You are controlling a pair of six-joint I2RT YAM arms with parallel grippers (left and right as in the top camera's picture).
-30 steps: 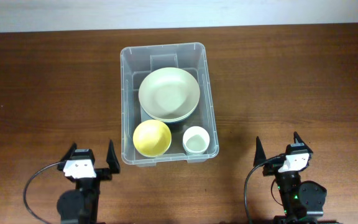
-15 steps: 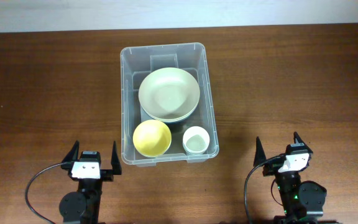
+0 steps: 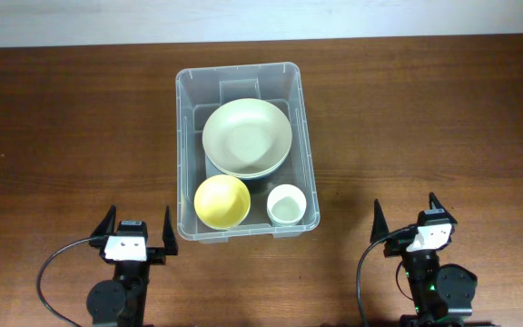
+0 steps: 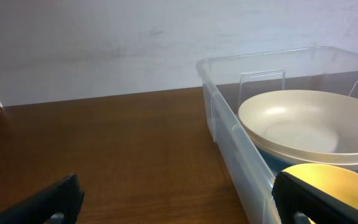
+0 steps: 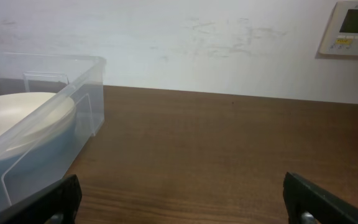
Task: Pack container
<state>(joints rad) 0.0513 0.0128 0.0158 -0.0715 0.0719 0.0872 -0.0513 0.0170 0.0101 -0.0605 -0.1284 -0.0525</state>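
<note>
Sitting at table (image 3: pixel 62 118) centre, the container (image 3: pixel 179 136) holds a pale bowl (image 3: pixel 246 136) at 12 o'clock, yellow bowl (image 3: pixel 222 201) at 7, white cup (image 3: pixel 286 203) at 5. Packing appears complete; left gripper (image 3: pixel 137 218) and right gripper (image 3: pixel 405 216), fingers wide and empty, need only park

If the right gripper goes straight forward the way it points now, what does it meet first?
Nothing on the way, it seems: ahead of the right gripper lies only bare table up to the white wall. The container sits off to its left.
</note>
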